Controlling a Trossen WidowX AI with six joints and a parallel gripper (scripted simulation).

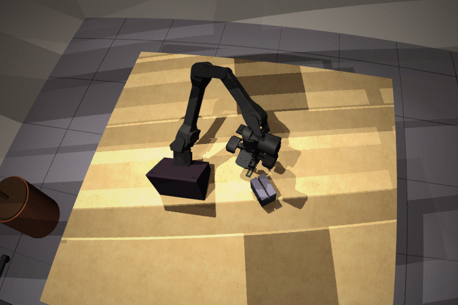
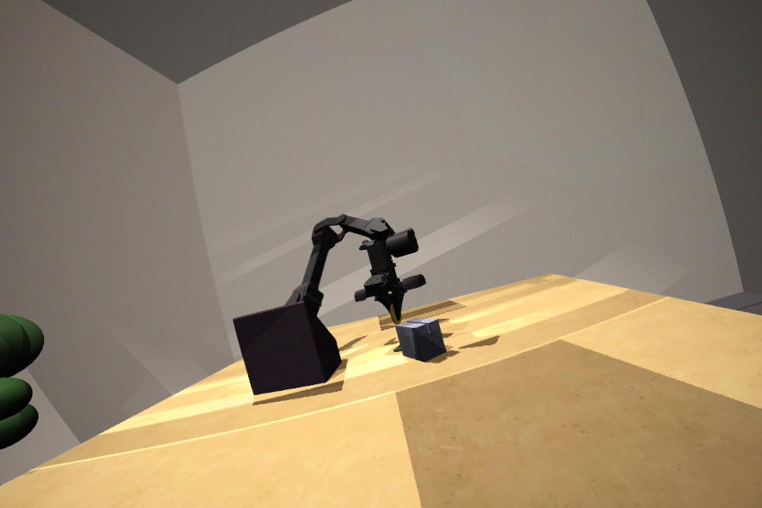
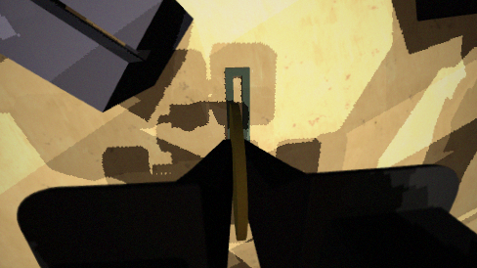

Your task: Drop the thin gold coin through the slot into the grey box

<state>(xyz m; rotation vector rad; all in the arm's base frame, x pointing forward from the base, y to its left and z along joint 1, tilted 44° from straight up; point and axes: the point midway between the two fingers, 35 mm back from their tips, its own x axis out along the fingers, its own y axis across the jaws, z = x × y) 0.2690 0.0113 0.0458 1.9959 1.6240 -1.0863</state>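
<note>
My gripper [image 2: 397, 310] [image 3: 234, 147] is shut on the gold coin [image 3: 239, 184], which stands edge-on between the fingers with a slight slant in the wrist view. The exterior view shows the coin's lower edge below the fingertips, raised above the table. The dark-green holder [image 1: 248, 175] [image 2: 398, 347] [image 3: 238, 70] is on the table below the coin, its slit showing partly empty. The grey box [image 1: 268, 183] [image 2: 425, 346] [image 3: 59, 42] stands closed beside the holder. Its lid slot runs diagonally in the wrist view, at an angle to the coin. The coin is hidden in the top view.
The arm's dark purple base block [image 1: 179, 187] [image 2: 280, 353] stands left of the box on the wooden table [image 1: 146, 266] [image 2: 214, 461]. A brown pot [image 1: 39, 212] stands off the table at the left.
</note>
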